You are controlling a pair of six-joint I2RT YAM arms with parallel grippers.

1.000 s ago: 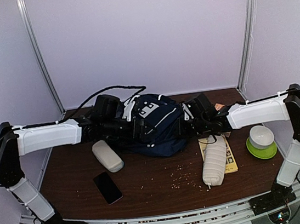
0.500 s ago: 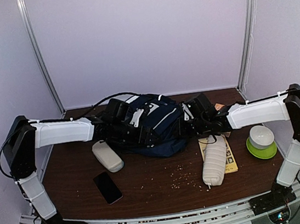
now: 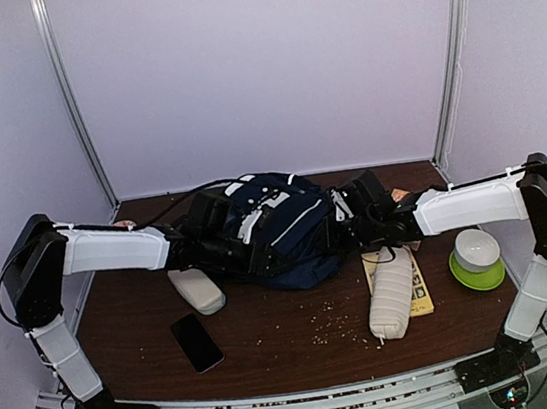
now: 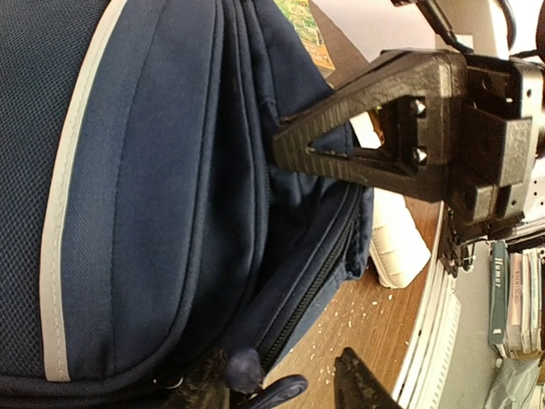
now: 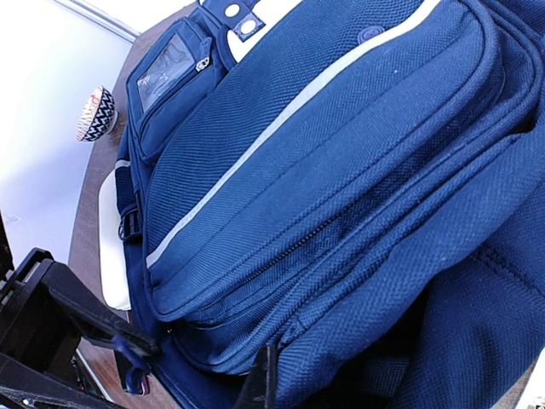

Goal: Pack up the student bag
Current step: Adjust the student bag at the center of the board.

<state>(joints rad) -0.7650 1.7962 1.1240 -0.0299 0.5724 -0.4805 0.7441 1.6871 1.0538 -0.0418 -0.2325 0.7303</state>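
Note:
The student bag [image 3: 282, 229], navy with thin white stripes, lies in the middle of the table between both arms. My left gripper [image 3: 247, 250] is at its left front corner. In the left wrist view its jaws [image 4: 285, 388] stand apart around the navy zipper pull [image 4: 247, 366], with a gap on the right side. My right gripper [image 3: 348, 217] presses into the bag's right side. In the right wrist view it [image 5: 264, 388] is shut on a fold of the blue fabric [image 5: 358, 341]. Its black fingers [image 4: 341, 145] also show in the left wrist view.
A beige pencil pouch [image 3: 391, 295] lies on a yellow booklet [image 3: 421, 291] at front right. A white cup in a green bowl [image 3: 476, 258] stands further right. A white case [image 3: 196, 287] and a black phone [image 3: 196, 342] lie at front left. Crumbs [image 3: 334, 320] dot the wood.
My left arm has slid down and forward along the bag's left side to the zipper pull, and its jaws have narrowed. The right arm has held still.

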